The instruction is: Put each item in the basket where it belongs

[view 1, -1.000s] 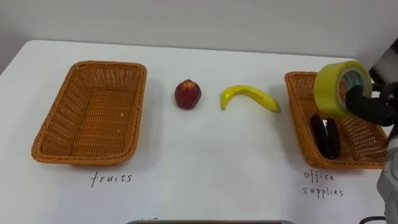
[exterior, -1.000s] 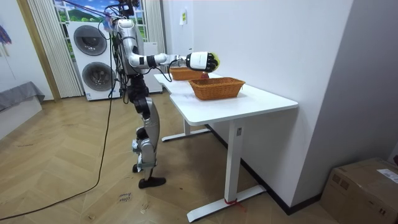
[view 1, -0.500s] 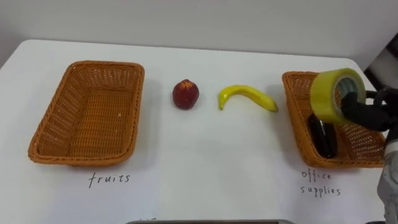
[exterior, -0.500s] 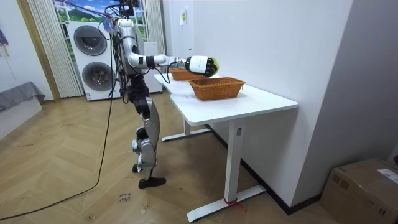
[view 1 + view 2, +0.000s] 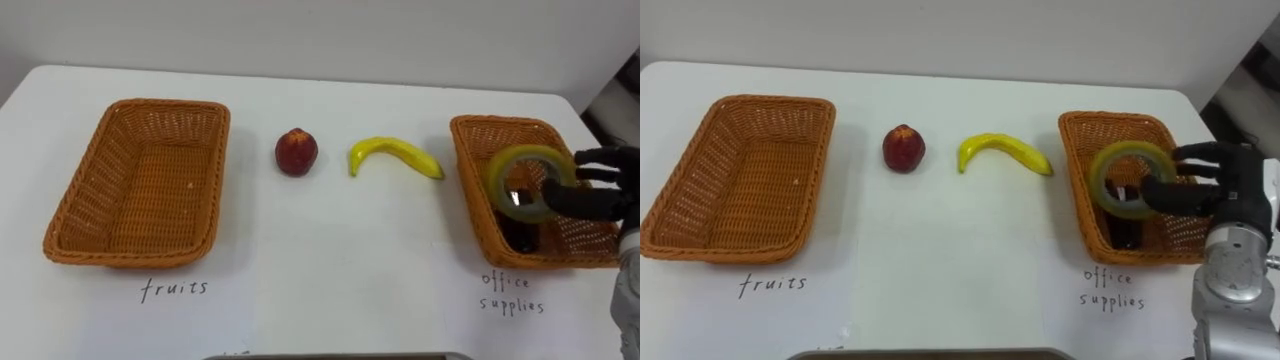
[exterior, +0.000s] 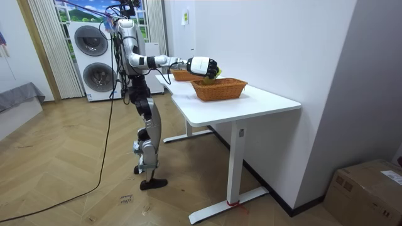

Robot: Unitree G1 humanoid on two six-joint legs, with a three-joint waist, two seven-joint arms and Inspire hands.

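Over the office-supplies basket (image 5: 1076, 188), we see the right hand (image 5: 1215, 185) letting go of the yellow tape roll (image 5: 1101, 186). A dark object (image 5: 1124, 231) beneath is mostly hidden. The apple (image 5: 903, 147) and banana (image 5: 1002, 151) lie outside.

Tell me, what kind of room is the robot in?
Probably a home, maybe a laundry corner: stacked washing machines beside a curtain, a wooden floor, and a white table where the right hand is releasing a roll of tape.

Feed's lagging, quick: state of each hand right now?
Left hand: cannot be told.
Right hand: opening to release the tape roll over the office supplies basket.
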